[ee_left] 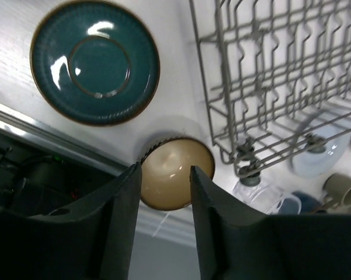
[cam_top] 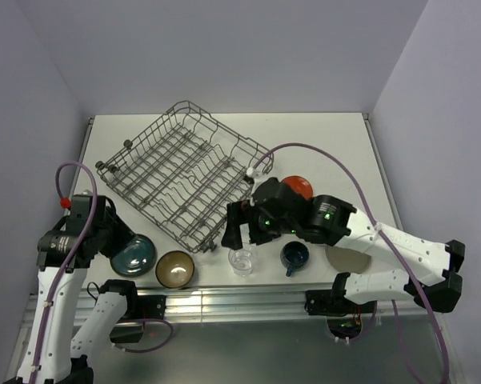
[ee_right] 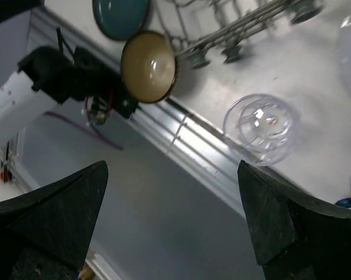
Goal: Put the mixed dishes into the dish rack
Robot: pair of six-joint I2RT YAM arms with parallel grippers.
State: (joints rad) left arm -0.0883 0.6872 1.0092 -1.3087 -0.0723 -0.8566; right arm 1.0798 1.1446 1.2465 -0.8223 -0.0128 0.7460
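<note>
The grey wire dish rack stands empty in the middle of the table. Along the front lie a teal plate, a gold-brown bowl, a clear glass and a blue cup. A red-orange plate shows behind the right arm. My left gripper is open and empty, above the teal plate and bowl. My right gripper is wide open and empty, by the rack's near corner, above the glass. A pale blue-white plate lies past the rack corner.
A beige plate lies partly under the right forearm. The table's front rail runs just below the dishes. Walls close in the table at the back and both sides. The rack's small wheels sit near the glass.
</note>
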